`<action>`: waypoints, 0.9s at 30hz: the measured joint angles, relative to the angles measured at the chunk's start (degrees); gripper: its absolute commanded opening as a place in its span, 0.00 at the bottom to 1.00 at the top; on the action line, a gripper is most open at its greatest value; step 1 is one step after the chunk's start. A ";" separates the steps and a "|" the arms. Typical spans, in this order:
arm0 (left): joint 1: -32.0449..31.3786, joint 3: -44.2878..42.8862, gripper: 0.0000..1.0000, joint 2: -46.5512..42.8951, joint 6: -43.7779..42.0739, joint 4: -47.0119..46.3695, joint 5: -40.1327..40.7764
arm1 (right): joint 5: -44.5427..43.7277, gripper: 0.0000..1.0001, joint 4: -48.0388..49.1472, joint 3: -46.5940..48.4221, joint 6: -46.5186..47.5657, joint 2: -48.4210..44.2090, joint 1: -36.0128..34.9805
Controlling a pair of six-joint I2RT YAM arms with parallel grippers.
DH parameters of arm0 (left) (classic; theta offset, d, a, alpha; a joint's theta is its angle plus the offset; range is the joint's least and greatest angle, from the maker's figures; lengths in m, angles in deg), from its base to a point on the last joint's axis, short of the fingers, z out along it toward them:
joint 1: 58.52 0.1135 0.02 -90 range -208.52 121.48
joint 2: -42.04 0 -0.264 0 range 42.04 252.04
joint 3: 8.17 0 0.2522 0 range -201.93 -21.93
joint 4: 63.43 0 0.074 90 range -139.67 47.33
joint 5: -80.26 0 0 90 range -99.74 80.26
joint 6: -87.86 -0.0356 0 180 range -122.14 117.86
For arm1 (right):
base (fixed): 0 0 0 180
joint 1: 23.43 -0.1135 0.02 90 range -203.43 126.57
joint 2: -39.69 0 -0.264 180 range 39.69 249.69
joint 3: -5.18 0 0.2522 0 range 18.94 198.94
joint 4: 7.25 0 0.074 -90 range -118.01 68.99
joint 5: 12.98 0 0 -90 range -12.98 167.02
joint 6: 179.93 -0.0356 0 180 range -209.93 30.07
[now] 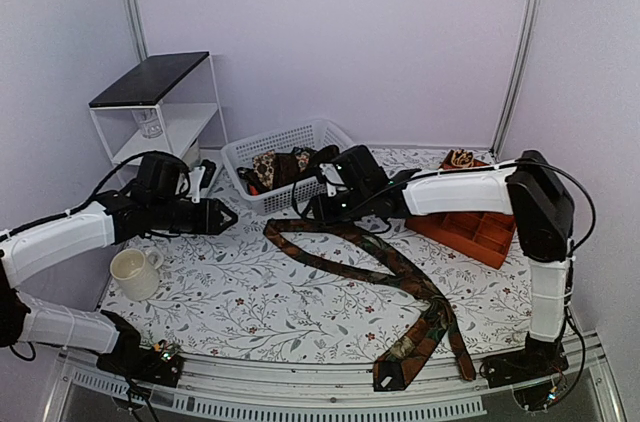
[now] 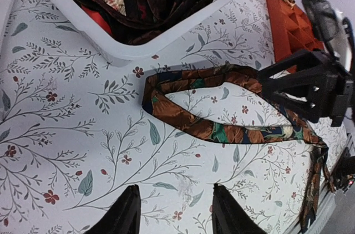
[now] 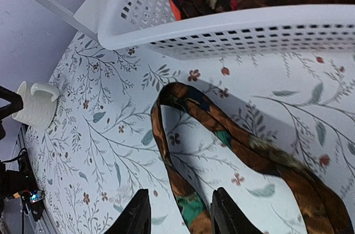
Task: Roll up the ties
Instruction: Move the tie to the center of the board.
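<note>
Top external: one folded tie [image 1: 370,262] on the bench [image 1: 250,312], its bend just before the white basket [image 1: 240,149], long axis running to the near right edge. Right hand [image 3: 178,212], fingers spread, over the bend, nearer. Left hand [image 2: 176,212], spread and empty, to its left.

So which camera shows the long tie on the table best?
The top external view shows the whole folded tie, from its bend near the white basket to both tips. Both wrist views catch only the bend and part of its length.
</note>
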 measured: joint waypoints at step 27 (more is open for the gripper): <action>15.52 9.62 0.28 -11.67 8.07 0.63 -10.64 | 25.20 0.00 6.43 21.35 4.31 24.33 -6.25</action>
